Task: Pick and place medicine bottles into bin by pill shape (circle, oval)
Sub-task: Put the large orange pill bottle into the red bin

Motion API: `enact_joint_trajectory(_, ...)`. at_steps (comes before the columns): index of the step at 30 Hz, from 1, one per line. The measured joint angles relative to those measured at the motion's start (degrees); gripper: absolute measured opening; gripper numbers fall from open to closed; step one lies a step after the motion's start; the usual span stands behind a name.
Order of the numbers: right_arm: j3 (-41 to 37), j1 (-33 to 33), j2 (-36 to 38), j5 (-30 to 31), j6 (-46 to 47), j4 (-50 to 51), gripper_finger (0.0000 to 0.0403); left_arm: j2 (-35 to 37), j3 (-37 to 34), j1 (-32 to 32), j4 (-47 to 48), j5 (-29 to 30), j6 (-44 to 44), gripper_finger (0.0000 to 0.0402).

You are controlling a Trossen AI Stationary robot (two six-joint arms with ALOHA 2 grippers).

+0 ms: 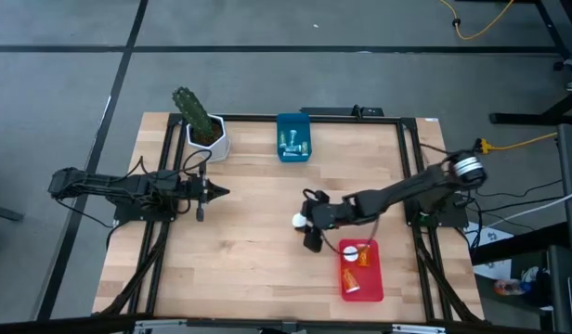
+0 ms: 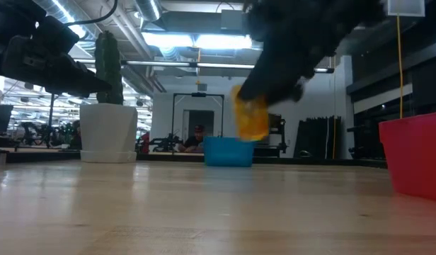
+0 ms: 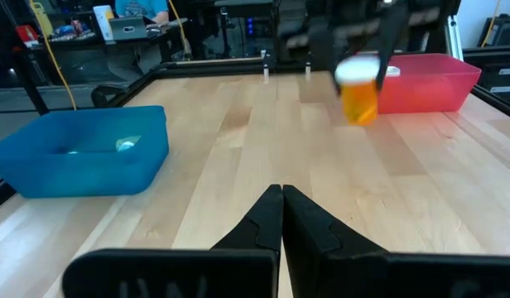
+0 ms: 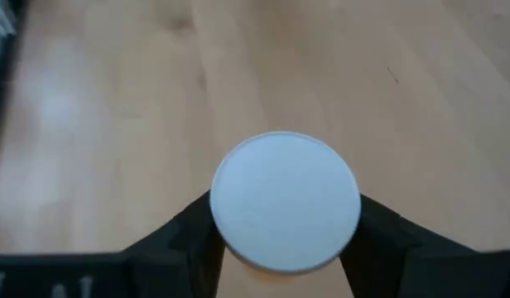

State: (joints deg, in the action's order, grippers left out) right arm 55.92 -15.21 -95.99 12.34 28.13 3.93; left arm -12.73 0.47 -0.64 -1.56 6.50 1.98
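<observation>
My right gripper (image 1: 301, 221) is shut on an orange medicine bottle with a white cap (image 1: 298, 221), just left of the red bin (image 1: 377, 278). The bottle also shows in the low view (image 2: 251, 119) and the left wrist view (image 3: 359, 98), clear of the table. The red bin holds orange bottles (image 1: 359, 256). The blue bin (image 1: 305, 122) at the far edge holds pale greenish bottles (image 1: 291, 141). My left gripper (image 1: 214, 192) is shut and empty at the table's left, and it also shows in its own wrist view (image 3: 281, 195). My right gripper pinches the bottle between its two fingers (image 4: 379, 228) at the cap end (image 4: 284, 201), one finger on each side. The fingers come from above, slanting in from the table's right. The bottle is upright, cap up, its orange body (image 2: 251, 124) hanging below the fingers, clear of the table.
A white pot with a green cactus (image 1: 206, 132) stands at the far left, beside my left gripper. Black frame rails run along the table's left and right sides. Bare wood lies between the two bins.
</observation>
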Motion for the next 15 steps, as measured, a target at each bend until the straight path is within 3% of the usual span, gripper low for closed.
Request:
enact_joint_trajectory(8,0.0,-6.7,14.8,4.8,2.1,12.2,0.0190,0.0,0.0,0.0,0.0,0.0,0.0,0.0000)
enact_joint_trajectory(15,0.0,-12.6,24.3,9.6,13.6,26.1,0.0190,0.0,0.0,0.0,0.0,0.0,0.0,0.0000)
